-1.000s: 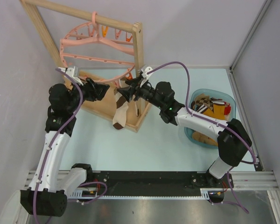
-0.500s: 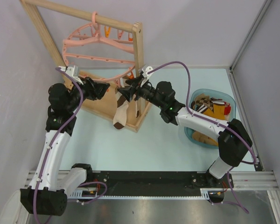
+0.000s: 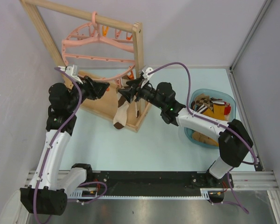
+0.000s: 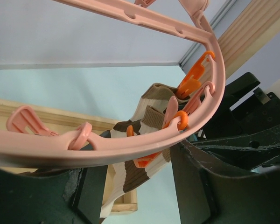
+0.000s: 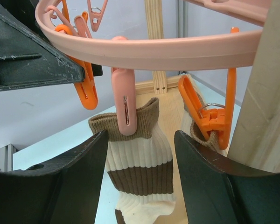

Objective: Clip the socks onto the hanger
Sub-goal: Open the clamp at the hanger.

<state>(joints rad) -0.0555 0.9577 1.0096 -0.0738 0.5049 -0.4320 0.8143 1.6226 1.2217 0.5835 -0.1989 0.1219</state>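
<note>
The round pink hanger point(image 3: 98, 59) hangs from the wooden rack. A pink clip point(image 5: 126, 112) on its ring point(image 5: 168, 49) grips the cuff of a cream-and-brown striped sock point(image 3: 120, 114), which dangles below. Beside it an orange clip point(image 5: 213, 125) pinches another tan cuff point(image 5: 201, 135). My right gripper point(image 5: 141, 140) is open, one finger on each side of the striped sock point(image 5: 140, 163). My left gripper point(image 4: 139, 163) is open under the ring point(image 4: 116, 150), with an orange clip point(image 4: 149, 161) and the sock point(image 4: 135, 179) showing in the gap. In the top view both grippers, left point(image 3: 104, 87) and right point(image 3: 125, 92), meet at the ring's near edge.
The wooden rack frame point(image 3: 140, 51) stands upright around the hanger, its base rail point(image 3: 107, 109) on the table. A teal basket point(image 3: 196, 135) at the right holds more socks point(image 3: 210, 107). Grey walls close in on the left and right.
The hanger has turned a little, carrying its far clips to the right. My left gripper's jaws have narrowed. The right gripper has stayed put around the hanging sock.
</note>
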